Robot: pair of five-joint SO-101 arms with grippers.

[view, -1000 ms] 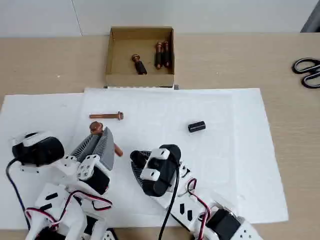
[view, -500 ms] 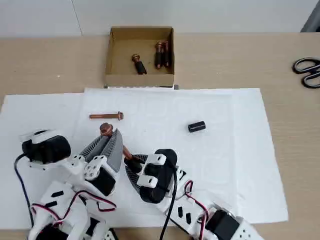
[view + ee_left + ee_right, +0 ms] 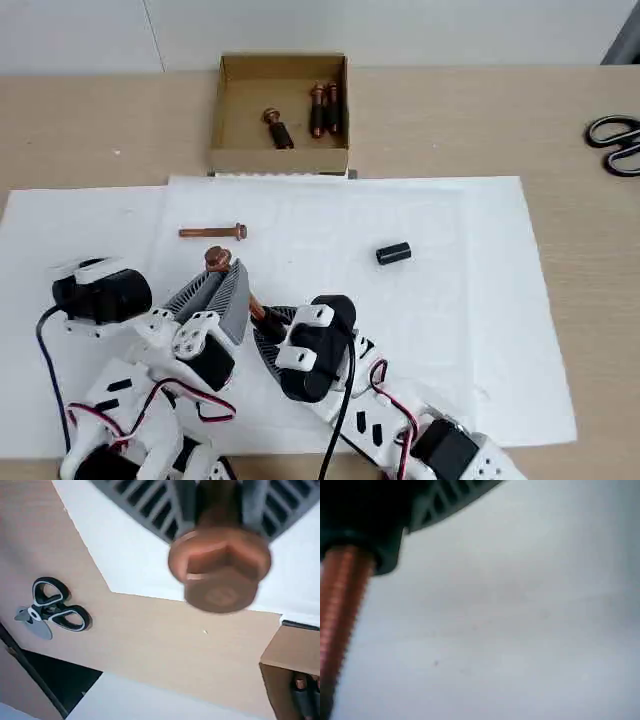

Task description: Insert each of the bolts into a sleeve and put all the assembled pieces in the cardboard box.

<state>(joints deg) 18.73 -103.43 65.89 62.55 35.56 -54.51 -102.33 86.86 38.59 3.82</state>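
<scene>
With our left gripper clamped on the bolt and right gripper pinching the sleeve, we should align both axes and push gently.

Bright, even light from above on the white paper; soft, faint shadow inside the cardboard box.

I've got the high cam looking down on the table; both wrist cams sit tight on the same bolt.

Left hand clamped, right hand clamped, tips near
</scene>
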